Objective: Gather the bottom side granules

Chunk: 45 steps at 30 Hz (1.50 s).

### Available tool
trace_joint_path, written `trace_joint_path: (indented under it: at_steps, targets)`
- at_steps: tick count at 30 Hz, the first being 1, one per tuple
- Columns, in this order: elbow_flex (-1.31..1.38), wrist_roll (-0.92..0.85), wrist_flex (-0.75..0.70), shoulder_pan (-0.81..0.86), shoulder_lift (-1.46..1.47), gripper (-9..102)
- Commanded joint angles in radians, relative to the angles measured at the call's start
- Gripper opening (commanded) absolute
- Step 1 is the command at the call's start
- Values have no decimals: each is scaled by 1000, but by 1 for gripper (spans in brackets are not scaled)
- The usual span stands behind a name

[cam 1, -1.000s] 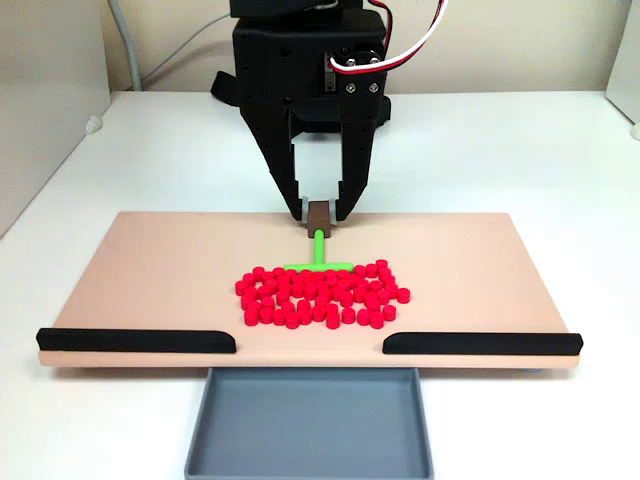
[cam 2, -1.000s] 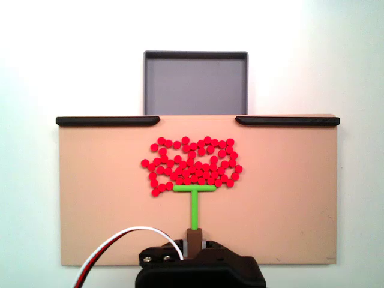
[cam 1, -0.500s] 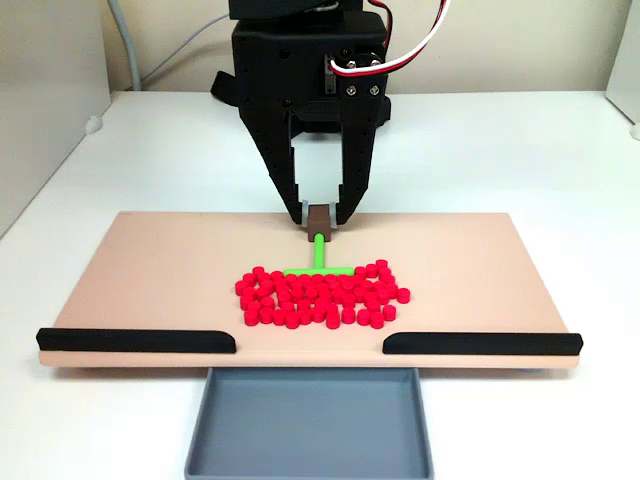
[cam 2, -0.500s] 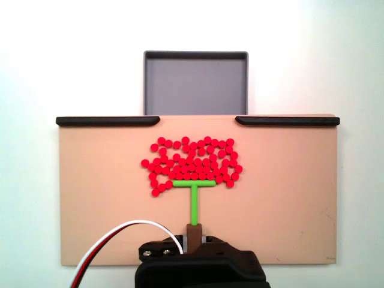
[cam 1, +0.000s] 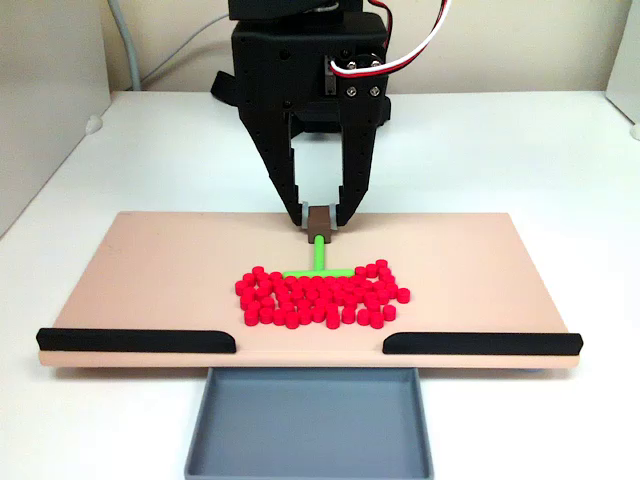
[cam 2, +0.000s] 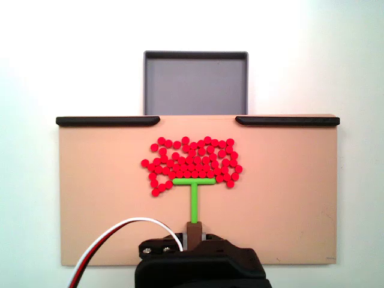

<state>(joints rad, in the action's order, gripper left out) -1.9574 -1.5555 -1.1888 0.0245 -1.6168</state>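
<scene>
Dozens of tiny red granules (cam 1: 320, 295) (cam 2: 192, 162) lie in a tight patch in the middle of the tan board (cam 1: 150, 270) (cam 2: 96, 198). The green T-shaped pusher (cam 1: 318, 262) (cam 2: 194, 192) has its crossbar pressed against the patch's edge nearest the arm. Its stem ends in a brown block (cam 1: 319, 219) (cam 2: 193, 228). My black gripper (cam 1: 319, 218) (cam 2: 193, 235) is shut on that brown block. In a fixed view, the arm body (cam 2: 198, 267) hides the fingers.
A grey tray (cam 1: 310, 420) (cam 2: 195, 82) sits beyond the board's far edge from the arm, at the gap between two black rails (cam 1: 135, 340) (cam 1: 480, 343) (cam 2: 108, 120) (cam 2: 287, 120). White table surrounds the board. A red-white cable (cam 2: 120, 240) hangs from the arm.
The gripper has pushed the green tool toward the tray. The crossbar has shoved the granules nearest the arm into the patch, which is now more compact.
</scene>
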Motion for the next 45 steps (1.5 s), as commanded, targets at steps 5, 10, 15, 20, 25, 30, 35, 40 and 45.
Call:
trace_joint_path:
  at_steps: [5, 10, 15, 20, 25, 30, 35, 40, 45]
  targets:
    - [0, 29, -9, -6, -83, 0]
    - [8, 11, -26, 3, -169, 0]
    - [8, -8, -78, 17, -282, 0]
    - [8, -3, -152, 11, -356, 0]
    - [-6, 25, -178, -8, -362, 0]
    - [-8, 37, -204, -8, -356, 0]
    - [-9, 75, -204, -20, -321, 0]
    - [-11, 77, -216, -20, -319, 0]
    - [-11, 71, -224, -9, -322, 0]
